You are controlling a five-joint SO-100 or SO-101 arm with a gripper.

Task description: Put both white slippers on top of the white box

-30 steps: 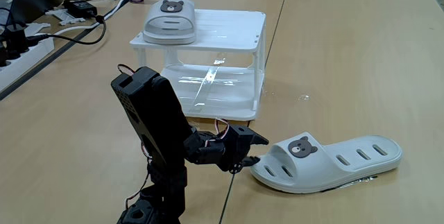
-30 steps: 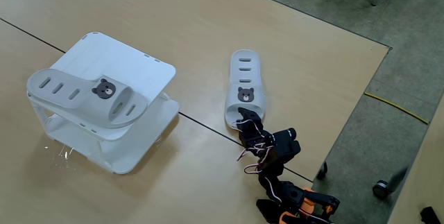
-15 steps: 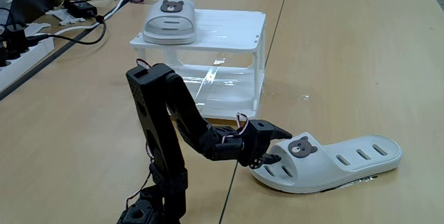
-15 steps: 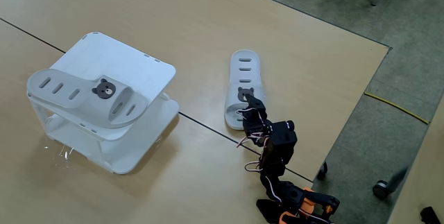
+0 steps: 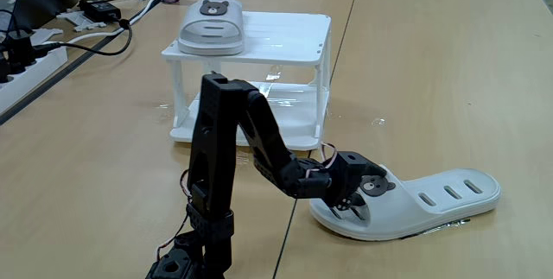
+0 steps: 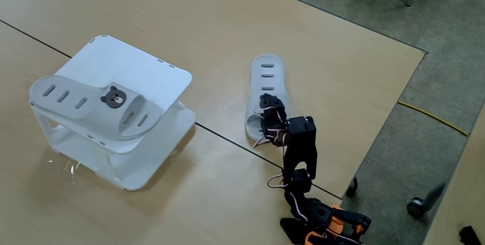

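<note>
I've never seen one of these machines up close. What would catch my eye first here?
Probably the black arm stretched low over the wooden table, its claw down at the strap of a white slipper with a little bear face. Behind it in a fixed view stands the white box, a two-tier rack, with the matching slipper already lying on top at its left side.

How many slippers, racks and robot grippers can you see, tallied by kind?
White slippers: 2, one on the rack, one on the table
White rack: 1
Gripper: 1
Total: 4
</note>
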